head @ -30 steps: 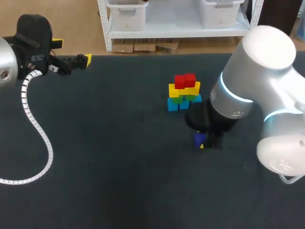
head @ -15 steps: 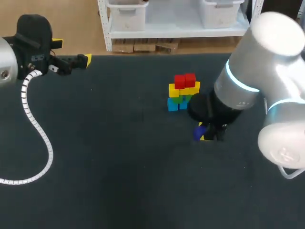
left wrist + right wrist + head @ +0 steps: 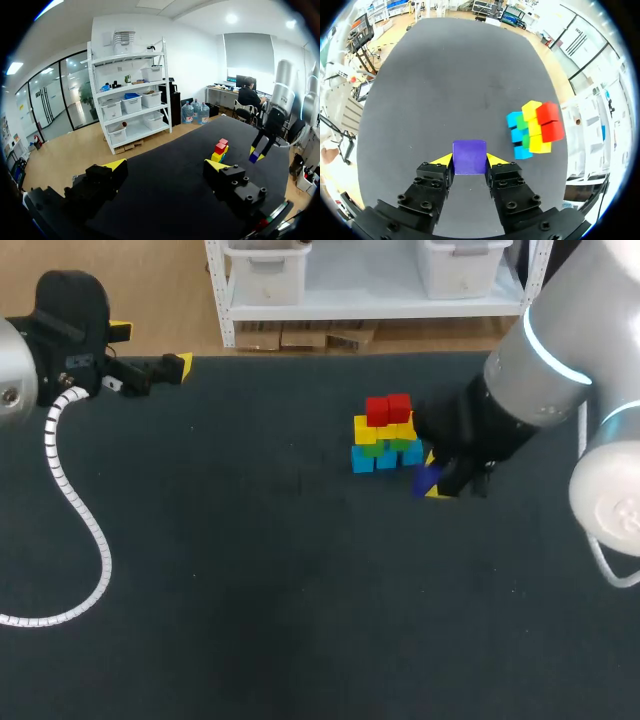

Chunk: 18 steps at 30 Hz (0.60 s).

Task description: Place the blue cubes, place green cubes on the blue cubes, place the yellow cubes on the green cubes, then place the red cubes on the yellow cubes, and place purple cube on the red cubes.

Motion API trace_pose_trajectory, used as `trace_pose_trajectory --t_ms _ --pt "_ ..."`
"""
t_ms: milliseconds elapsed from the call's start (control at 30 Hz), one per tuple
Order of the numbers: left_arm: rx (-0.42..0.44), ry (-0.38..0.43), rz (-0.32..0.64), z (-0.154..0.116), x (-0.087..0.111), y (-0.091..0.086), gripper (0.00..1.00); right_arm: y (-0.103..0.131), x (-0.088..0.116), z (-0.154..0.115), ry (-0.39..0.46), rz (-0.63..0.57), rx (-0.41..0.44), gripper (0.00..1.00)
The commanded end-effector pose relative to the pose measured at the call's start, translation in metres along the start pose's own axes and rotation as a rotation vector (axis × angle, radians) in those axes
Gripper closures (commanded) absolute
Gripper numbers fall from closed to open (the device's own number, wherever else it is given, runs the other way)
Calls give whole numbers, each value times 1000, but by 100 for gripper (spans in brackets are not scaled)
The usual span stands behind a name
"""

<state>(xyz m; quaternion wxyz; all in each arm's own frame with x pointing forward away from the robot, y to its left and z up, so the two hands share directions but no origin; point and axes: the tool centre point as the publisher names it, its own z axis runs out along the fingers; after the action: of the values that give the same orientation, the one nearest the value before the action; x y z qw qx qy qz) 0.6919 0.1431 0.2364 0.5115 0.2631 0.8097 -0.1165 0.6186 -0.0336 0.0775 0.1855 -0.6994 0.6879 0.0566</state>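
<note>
While the left claw gapes wide at upper left, the right claw grips a purple cube right of the stack.

The table is dark. Past its far edge a white shelf unit stands on tan floor.

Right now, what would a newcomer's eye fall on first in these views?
The small tower of blue, green, yellow and red cubes stands out brightly on the dark table, right of its middle. Just beside it, the right claw is shut on a solid purple cube.
</note>
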Motion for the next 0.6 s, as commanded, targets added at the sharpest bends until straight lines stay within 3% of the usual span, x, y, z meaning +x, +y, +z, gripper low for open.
trace_pose_trajectory --t_ms 33,333,600 --pt "39 -7 2 -1 1 4 0 -3 -2 -20 8 -7 10 100" --pt "39 -7 2 -1 1 4 0 -52 -24 -48 54 -64 74 100" --pt "39 -7 2 -1 1 4 0 -89 -35 -48 107 -100 48 100"
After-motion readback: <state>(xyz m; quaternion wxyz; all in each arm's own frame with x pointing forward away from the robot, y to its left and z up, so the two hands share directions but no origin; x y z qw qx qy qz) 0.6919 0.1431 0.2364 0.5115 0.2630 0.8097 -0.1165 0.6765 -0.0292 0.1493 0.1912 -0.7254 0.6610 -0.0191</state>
